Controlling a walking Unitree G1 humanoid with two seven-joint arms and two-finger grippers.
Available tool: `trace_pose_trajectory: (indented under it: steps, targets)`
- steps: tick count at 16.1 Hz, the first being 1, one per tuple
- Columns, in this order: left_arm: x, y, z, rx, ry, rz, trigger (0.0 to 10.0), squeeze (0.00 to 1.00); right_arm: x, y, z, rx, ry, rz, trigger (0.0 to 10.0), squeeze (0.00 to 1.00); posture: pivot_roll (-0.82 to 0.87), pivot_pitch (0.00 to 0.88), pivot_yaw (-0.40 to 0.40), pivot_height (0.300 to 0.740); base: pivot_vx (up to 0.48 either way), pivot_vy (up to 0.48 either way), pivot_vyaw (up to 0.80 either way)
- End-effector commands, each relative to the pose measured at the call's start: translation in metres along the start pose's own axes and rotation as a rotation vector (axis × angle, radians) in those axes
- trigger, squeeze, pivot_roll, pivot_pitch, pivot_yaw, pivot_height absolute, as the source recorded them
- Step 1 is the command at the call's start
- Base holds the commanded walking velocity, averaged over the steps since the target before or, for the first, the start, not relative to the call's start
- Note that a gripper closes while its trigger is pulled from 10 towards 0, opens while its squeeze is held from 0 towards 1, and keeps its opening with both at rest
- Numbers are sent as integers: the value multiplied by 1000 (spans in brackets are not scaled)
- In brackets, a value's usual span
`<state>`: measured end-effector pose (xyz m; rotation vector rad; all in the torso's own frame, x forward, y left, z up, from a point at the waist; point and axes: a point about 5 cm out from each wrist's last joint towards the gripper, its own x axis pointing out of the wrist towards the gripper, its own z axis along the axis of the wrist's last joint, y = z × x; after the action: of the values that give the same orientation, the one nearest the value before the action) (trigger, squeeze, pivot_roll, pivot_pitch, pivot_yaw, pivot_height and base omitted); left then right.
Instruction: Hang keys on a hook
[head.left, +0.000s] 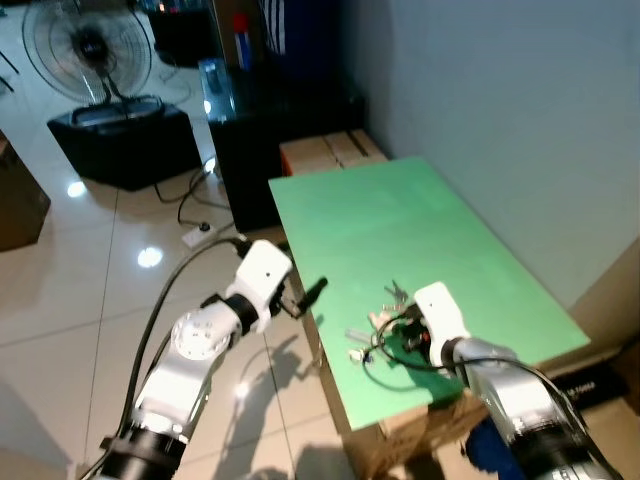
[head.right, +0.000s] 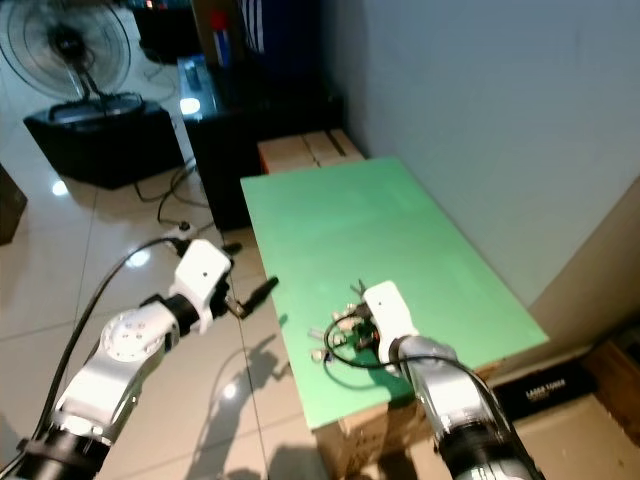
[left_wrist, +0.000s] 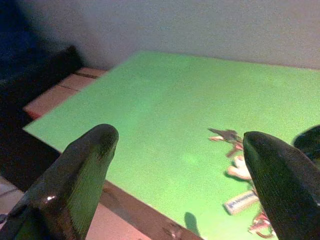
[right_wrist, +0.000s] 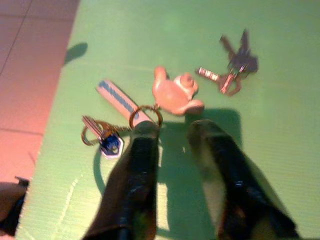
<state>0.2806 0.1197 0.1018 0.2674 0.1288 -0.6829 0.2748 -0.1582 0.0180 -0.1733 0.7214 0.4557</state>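
Observation:
A bunch of keys (head.left: 383, 318) lies on the green table (head.left: 400, 225) near its front left corner. In the right wrist view it spreads out as a metal ring (right_wrist: 145, 114), a pale figure charm (right_wrist: 175, 93), a blue-striped tag (right_wrist: 116, 97) and dark keys (right_wrist: 237, 63). My right gripper (right_wrist: 172, 132) hovers just over the bunch, open, with nothing between its fingers; one fingertip (right_wrist: 143, 134) is at the ring. Off the table's left edge, my left gripper (head.left: 312, 292) is held open and points toward the keys (left_wrist: 235, 165).
A wall runs along the table's right side. Cardboard boxes (head.left: 330, 150) and a black cabinet (head.left: 260, 130) stand behind the table. A fan (head.left: 88, 50) on a black box (head.left: 125, 140) is at the far left. A power strip (head.left: 200, 232) lies on the tiled floor.

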Motion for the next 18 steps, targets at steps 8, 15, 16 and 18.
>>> trace_pose_trajectory:
  steps: [8,15,16,18]
  targets:
    - [-3,3,8,58,15,-41,10000,0,29,9,32,16,90,119,10000,1000,-90,97,27,740,0,0,0]
    - [-5,-5,9,51,14,-57,10000,0,31,12,50,89,134,130,10000,1000,-101,109,12,740,0,0,0]
    - [-4,-5,9,51,14,-56,10000,0,31,13,50,99,144,135,10000,1000,-101,111,10,740,0,0,0]
    - [-4,-5,10,51,14,-54,10000,0,32,15,51,118,170,124,10000,1000,-99,116,4,740,0,0,0]
